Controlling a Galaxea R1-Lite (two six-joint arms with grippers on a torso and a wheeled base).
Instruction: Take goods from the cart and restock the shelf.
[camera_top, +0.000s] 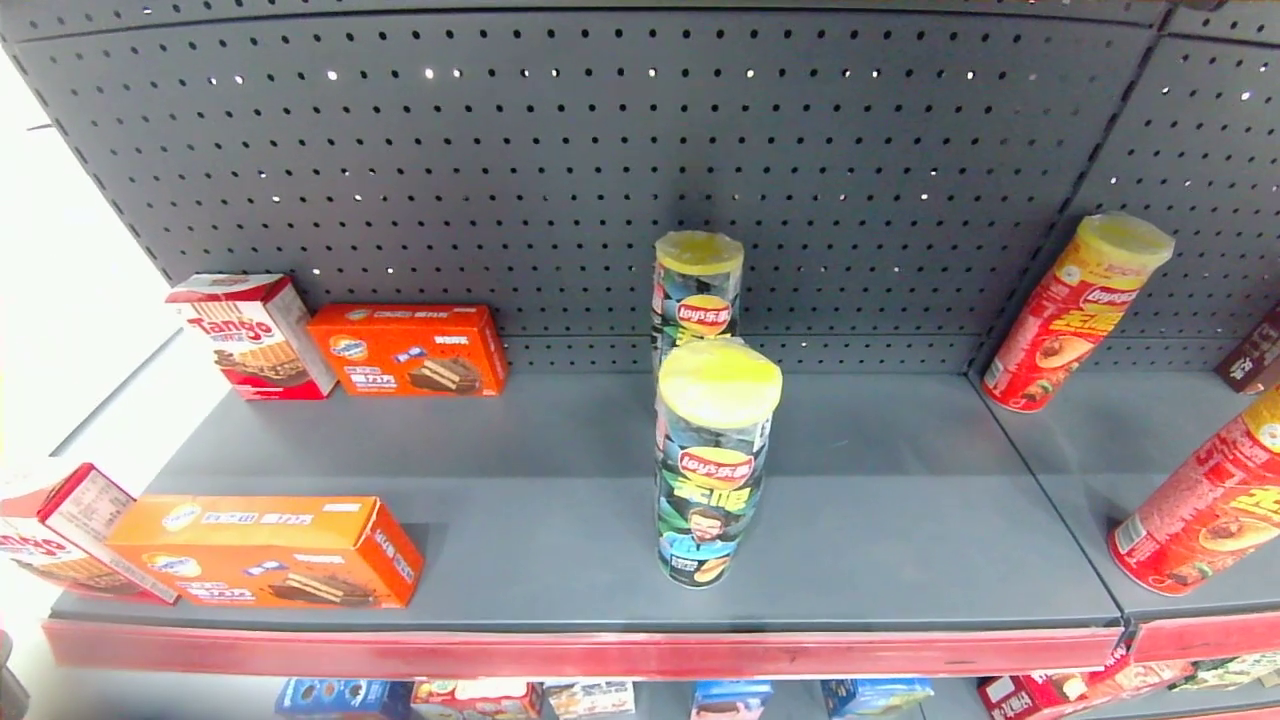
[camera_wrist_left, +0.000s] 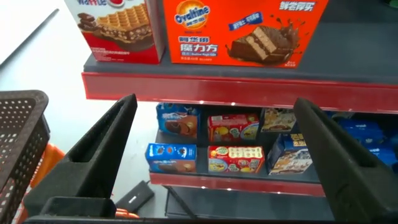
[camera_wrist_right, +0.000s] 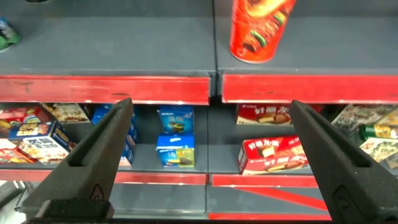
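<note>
Left hand (camera_wrist_left: 214, 104) with fingers spread wide and gripping nothing; hangs low in front of the shelf (camera_top: 560, 480), facing its red front lip and the small boxes on the tier below. Right hand (camera_wrist_right: 211, 104) likewise apart and empty, farther right, level with the same lip and below the near red can (camera_wrist_right: 255, 28). Cart (camera_wrist_left: 22, 137) just beside the left hand, seen as a dark mesh wall; contents hidden. On the shelf, two dark chip cans upright in the middle, near dark can (camera_top: 712, 470) straight in front of far dark can (camera_top: 697, 290), close together, cannot tell whether touching. To the left, near orange box (camera_top: 265, 550) beside near wafer box (camera_top: 55, 535) at the front, far orange box (camera_top: 410, 348) beside far wafer box (camera_top: 250, 335) against the pegboard. On the right section, far red can (camera_top: 1075, 310) at the back. Looks partly restocked: some goods in place, wide bare stretches between the groups. Probably between placements, with no stock in either hand; next, likely a reach to the cart for another item. Cannot judge how much waits there.
</note>
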